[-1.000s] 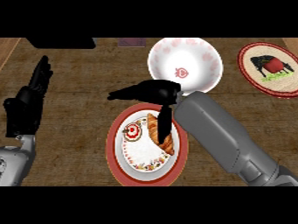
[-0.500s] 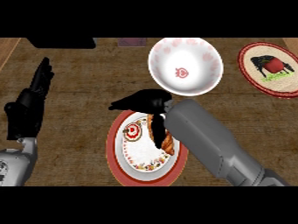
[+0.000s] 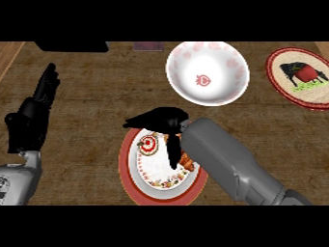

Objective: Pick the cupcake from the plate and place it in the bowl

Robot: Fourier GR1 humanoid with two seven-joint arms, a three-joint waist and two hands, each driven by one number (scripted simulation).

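So the right hand (image 3: pixel 159 119) sits over the far rim of the red-rimmed plate (image 3: pixel 135 185), fingers curled downward, one dark finger reaching onto the plate's middle. The cupcake (image 3: pixel 185 161) looks like the brownish bit peeking out just beside that finger and the grey forearm, on the plate's right half. It's mostly hidden, so whether the fingers actually pinch it can't be told; the curl suggests the hand is closing in for the pick, coming from above because the plate's rim blocks a sideways approach.

The bowl (image 3: pixel 208 72), white with red marks, waits just beyond the plate toward the far edge of the tabletop (image 3: pixel 95 111), so the carry would be short. Probably placed that close on purpose.

The left hand (image 3: pixel 32 118) rests open near the left edge, fingers straight and pointing away, out of the working path. A decorated placemat (image 3: pixel 306 78) sits at the far right corner, not involved.
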